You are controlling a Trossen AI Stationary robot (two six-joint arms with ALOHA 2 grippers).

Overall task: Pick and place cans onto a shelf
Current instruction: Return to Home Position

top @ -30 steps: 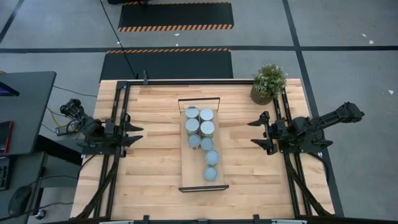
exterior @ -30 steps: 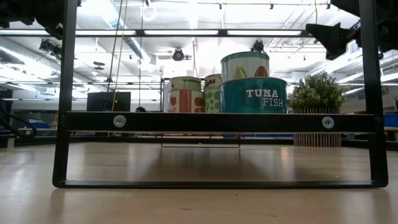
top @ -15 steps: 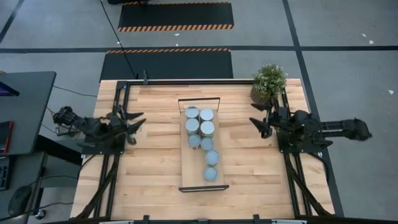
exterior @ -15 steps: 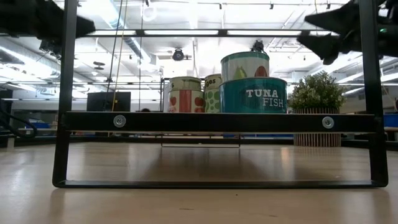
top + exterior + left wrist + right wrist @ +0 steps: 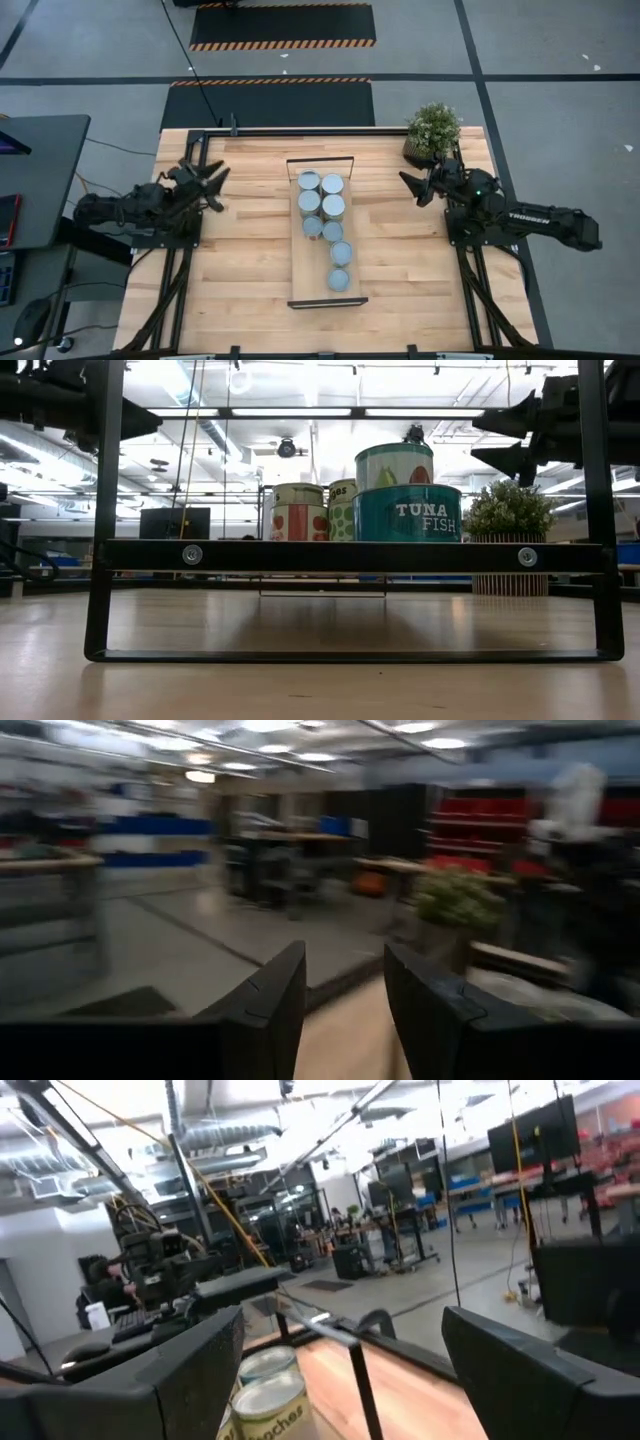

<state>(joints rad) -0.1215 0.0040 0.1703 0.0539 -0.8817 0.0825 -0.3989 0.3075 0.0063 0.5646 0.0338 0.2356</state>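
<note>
Several silvery cans (image 5: 322, 206) with pale round tops stand upright in two rows on the light wood shelf (image 5: 300, 270), which rests on the table by its black end frames. The low view shows the cans (image 5: 407, 512) on the shelf board (image 5: 350, 555). My left gripper (image 5: 222, 187) is open in the air to the left of the shelf, fingers pointing toward it. My right gripper (image 5: 408, 188) is open to the right of the shelf, near the plant. The right wrist view looks past its fingers (image 5: 343, 1320) at two cans (image 5: 265, 1395). The left wrist view (image 5: 345, 955) shows the room, the plant, some tabletop and blurred can tops at its right edge.
A potted plant (image 5: 432, 133) stands at the table's far right corner, close behind my right gripper. Black arm frames (image 5: 190, 250) run along the table's left and right sides. Bare tabletop (image 5: 250, 250) lies on both sides of the shelf.
Both grippers have swung toward the table's far edge, and both arms have stretched out flatter toward the table's sides. The right gripper has come closer to the plant. Both stay open and empty. The cans and shelf have not moved.
</note>
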